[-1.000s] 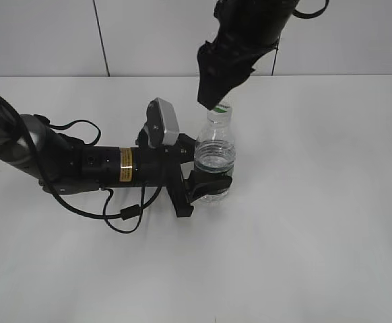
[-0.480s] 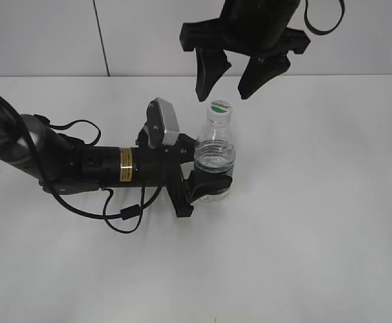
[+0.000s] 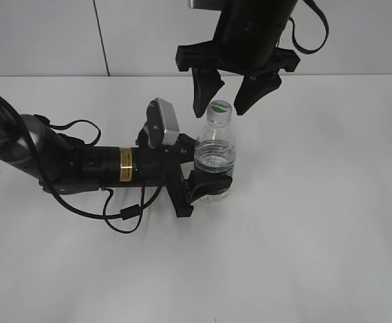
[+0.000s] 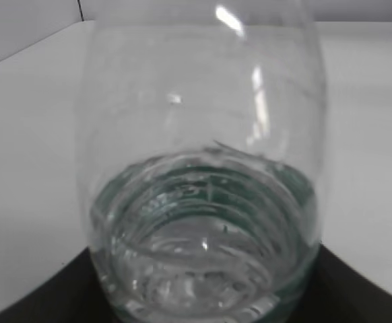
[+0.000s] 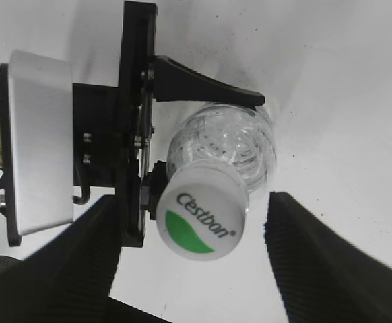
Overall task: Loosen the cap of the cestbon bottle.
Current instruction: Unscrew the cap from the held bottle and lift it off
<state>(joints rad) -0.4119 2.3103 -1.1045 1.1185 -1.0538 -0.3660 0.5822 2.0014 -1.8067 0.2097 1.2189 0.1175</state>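
White table (image 3: 331, 202), cestbon bottle (image 3: 215, 158) upright — cap (image 3: 219, 108) up, apparently untouched

bottle (image 3: 215, 161) in left claw (image 3: 206, 183), right claw (image 3: 226, 101) above cap (image 3: 219, 108) — fingers either side

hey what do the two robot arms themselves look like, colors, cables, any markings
Both arms are black. The left arm is a round tube with a gold label band, loose black cables looped beside it, and a silver-grey camera box near its tool. The right arm is bulkier, with a black cable loop and two tapered black fingers.
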